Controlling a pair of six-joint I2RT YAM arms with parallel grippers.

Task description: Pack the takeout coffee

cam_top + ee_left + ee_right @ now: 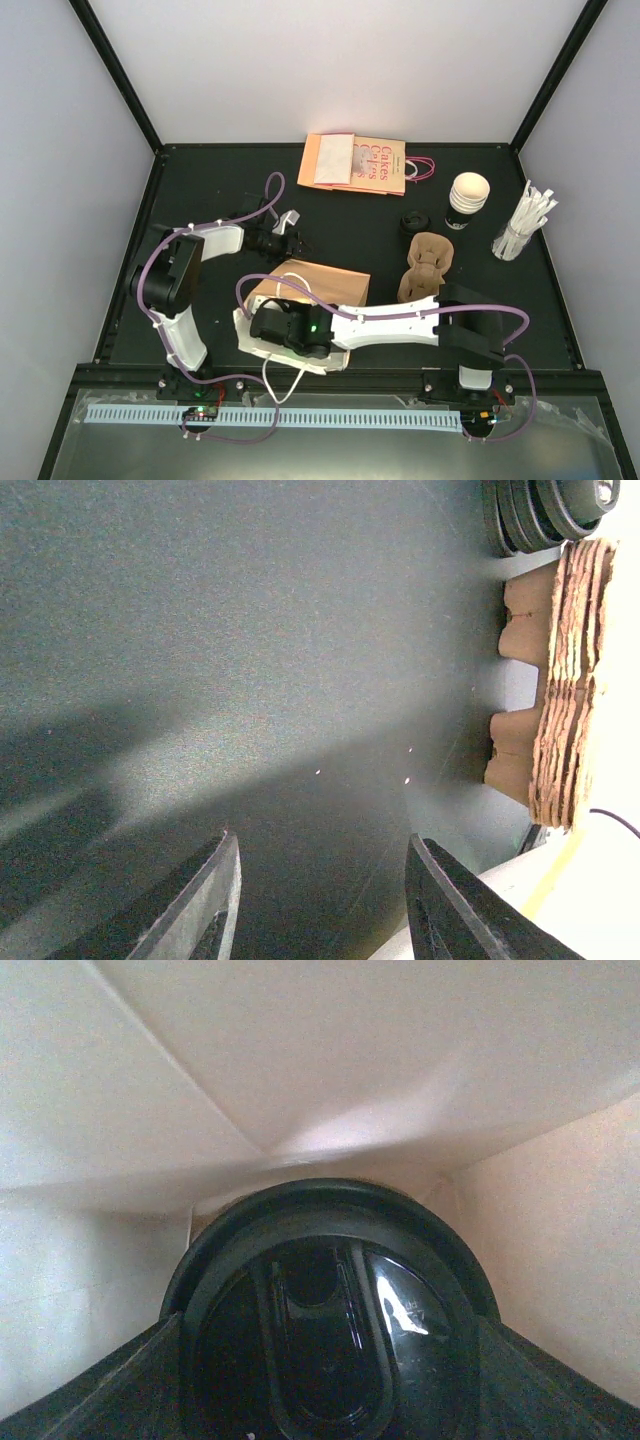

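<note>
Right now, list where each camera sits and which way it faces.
Top: above and behind the arms, looking down on the table; both arms show, the left gripper open, the right gripper in the bag.
Left wrist: low over the table, facing the carrier and a lid; its open fingers show.
Right wrist: inside the bag, facing the lidded cup gripped between its fingers.
Shared: top and left wrist both show the carrier and lid.
</note>
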